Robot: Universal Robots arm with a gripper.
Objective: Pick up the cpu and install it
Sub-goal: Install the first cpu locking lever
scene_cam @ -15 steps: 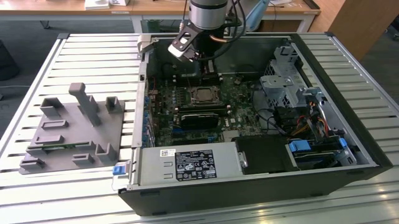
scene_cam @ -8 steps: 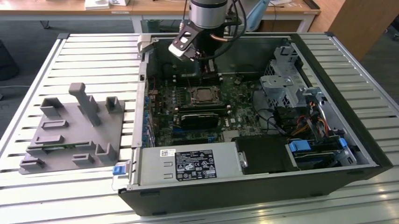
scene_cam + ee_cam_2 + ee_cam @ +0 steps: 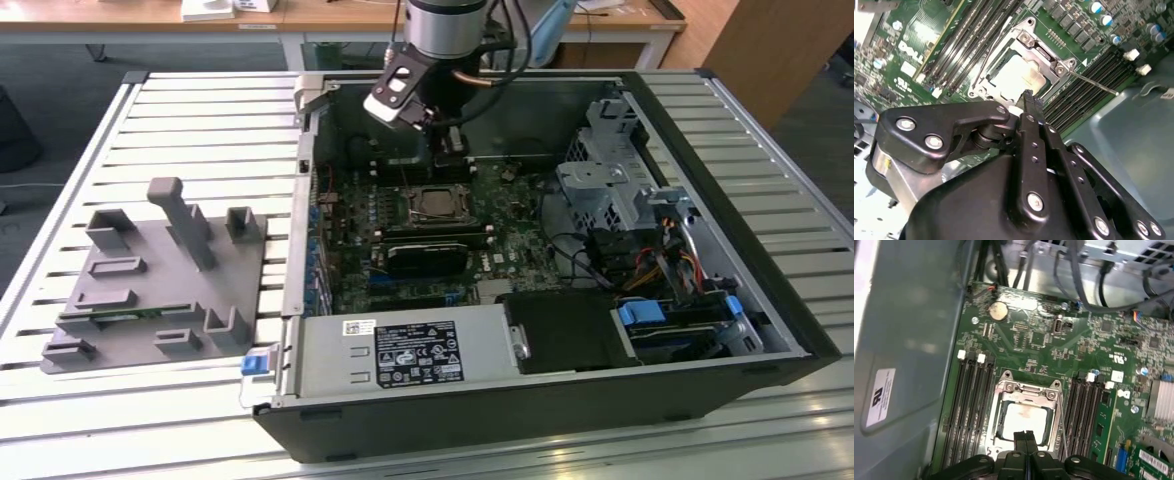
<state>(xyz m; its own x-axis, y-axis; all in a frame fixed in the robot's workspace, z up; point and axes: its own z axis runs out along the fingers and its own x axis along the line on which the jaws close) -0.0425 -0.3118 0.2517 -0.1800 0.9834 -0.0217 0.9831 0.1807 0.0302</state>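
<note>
Gripper fingers pressed together, nothing between them, hanging above the open PC case near its back wall. In both wrist views the black fingertips meet in a single seam, tips poised just over the near edge of the socket.

CPU sits flat inside the motherboard socket frame, silvery top up, pale rim showing inside the metal load bracket. Second wrist view shows the same chip seated square in the frame, with the thin retention lever sticking out toward 4 o'clock from the socket, not latched flat. Gripper is not touching the chip as far as I can tell; tips hover just beside its edge.

Exterior view: arm comes in from 12 o'clock, gripper at about 12 o'clock of the socket, slightly above it. Motherboard fills the case's middle, power supply at 6 o'clock of it, drive cage at 3 o'clock. Grey plastic tray sits on the slatted table, well apart from the case at 9 o'clock. RAM slots flank the socket on both sides.
</note>
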